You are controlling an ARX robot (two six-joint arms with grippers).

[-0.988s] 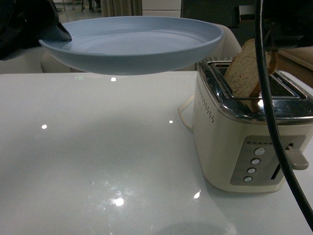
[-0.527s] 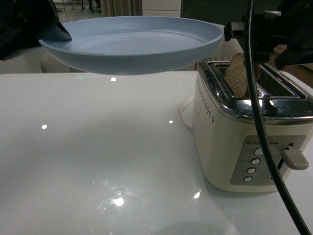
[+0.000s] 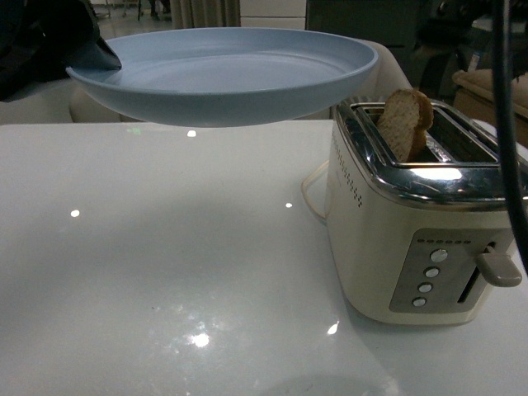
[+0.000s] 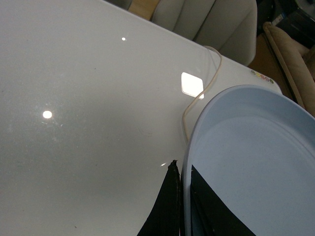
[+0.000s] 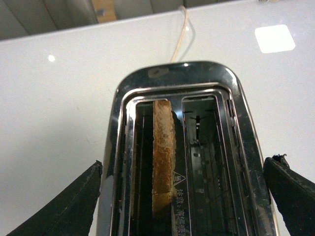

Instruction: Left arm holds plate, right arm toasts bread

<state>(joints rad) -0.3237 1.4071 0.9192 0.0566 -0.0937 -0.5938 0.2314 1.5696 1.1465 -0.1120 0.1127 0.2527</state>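
Now bread point(image 5: 163, 147) stands in the toaster point(image 5: 162, 78), untouched between parted jaws

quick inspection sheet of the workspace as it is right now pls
Surface: white glossy table, bare apart from the toaster and its cord.
Job's things: pale-blue plate held above the table, empty; bread slice standing in the toaster slot nearer the plate, its top above the slot; other slot empty.
Clutter: nothing seen.
Grippers: left gripper jaws clamped on the plate's rim; right gripper above the toaster, jaws wide apart, holding nothing.
Cables: pale toaster cord lying on the table behind the toaster; black cable hanging in front of the toaster.
Surroundings: pale upholstered seat beyond the table; room dim.
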